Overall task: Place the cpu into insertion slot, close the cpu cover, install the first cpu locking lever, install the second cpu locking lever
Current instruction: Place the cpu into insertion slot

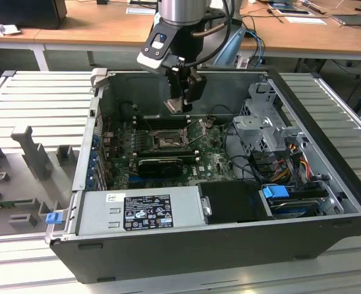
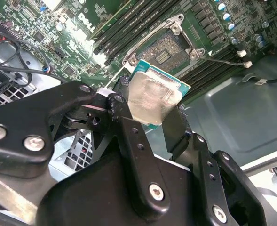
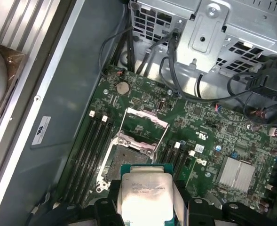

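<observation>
The hand [image 2: 150, 117] pinches the cpu [image 2: 154, 96] by two opposite edges, probably so that nothing touches the contact side. It hangs inside the open computer case [image 1: 241, 245], above the motherboard [image 3: 209, 136]. The insertion slot [image 3: 124, 162] lies below the hand and just beyond its fingertips. The slot is bare, and the cpu cover [image 3: 145, 114] stands raised on its far side, which leaves the contact field open to receive the chip
</observation>
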